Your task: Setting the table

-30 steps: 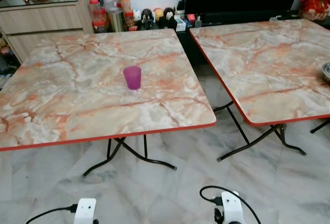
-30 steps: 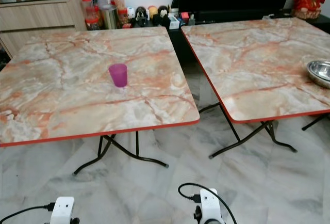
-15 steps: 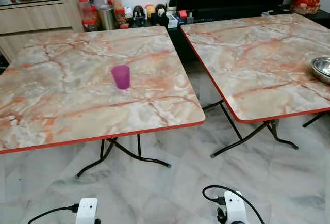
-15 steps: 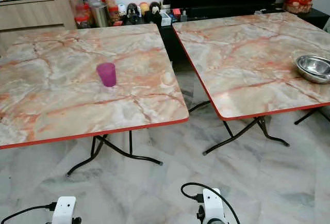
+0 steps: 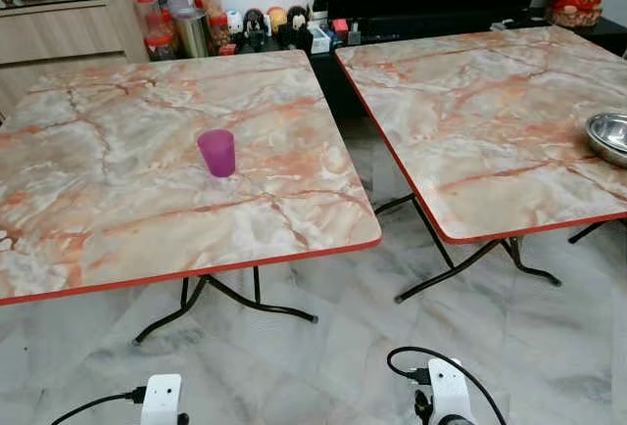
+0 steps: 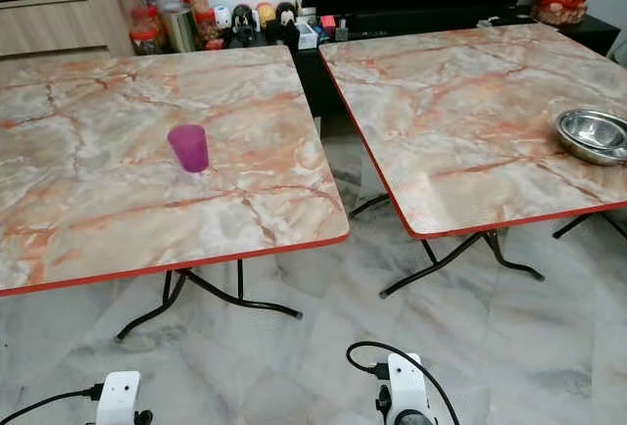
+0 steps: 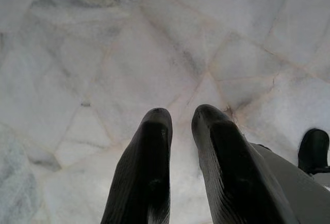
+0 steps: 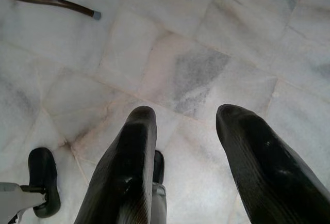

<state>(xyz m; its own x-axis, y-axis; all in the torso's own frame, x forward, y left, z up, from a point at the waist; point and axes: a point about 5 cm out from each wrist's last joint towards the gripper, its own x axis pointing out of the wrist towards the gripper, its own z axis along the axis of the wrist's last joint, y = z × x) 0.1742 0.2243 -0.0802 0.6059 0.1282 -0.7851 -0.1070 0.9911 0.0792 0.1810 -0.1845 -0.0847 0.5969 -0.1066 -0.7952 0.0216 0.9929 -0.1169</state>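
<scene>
Left hand (image 7: 180,126) hangs over the floor, fingers nearly together, empty; right hand (image 8: 185,126) hangs too, spread wide, carrying nothing. A purple cup (image 5: 217,153) stands alone on the left tabletop (image 5: 118,239). The steel bowl (image 6: 593,135) waits on the right tabletop (image 6: 460,151). Setting looks barely begun.

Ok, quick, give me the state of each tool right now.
Left tool: nearly closed, narrow gap, holding nothing, hanging over the floor.
Right tool: open, empty, hanging over the floor.
</scene>
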